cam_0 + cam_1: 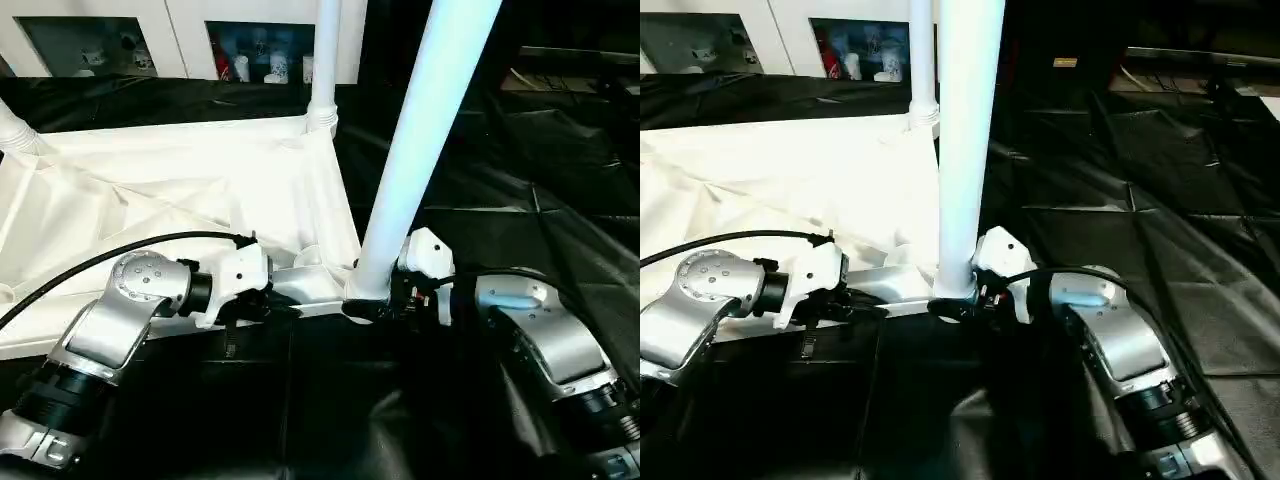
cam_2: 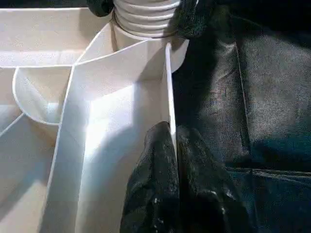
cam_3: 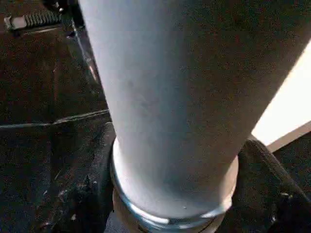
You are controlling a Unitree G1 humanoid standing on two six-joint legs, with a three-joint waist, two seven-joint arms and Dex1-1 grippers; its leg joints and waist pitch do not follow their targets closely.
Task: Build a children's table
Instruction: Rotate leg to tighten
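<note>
Pinching with our left gripper (image 2: 172, 160), we have its two black fingers pressed flat against either side of the thin upright edge wall of the tabletop (image 1: 180, 180), clamped on that rim just beside the near corner. Our right gripper (image 1: 368, 300) sits at the foot of the near leg (image 1: 420, 140), one dark finger (image 3: 265, 174) on each side of the tube's ribbed base; the fingers appear to hug the leg, though we cannot tell for sure that they press on it. That leg rises steeply from the round corner socket (image 2: 146, 22), leaning a little to the right in the left eye view. The tabletop lies upside down on the black sheet (image 1: 520, 170), ribs and diagonal braces facing up. A second leg (image 1: 325, 60) stands upright in the far corner socket, and a third leg (image 1: 15, 125) shows at the left edge. Behind stands a white cabinet (image 1: 180, 35) with small figures on its shelves
</note>
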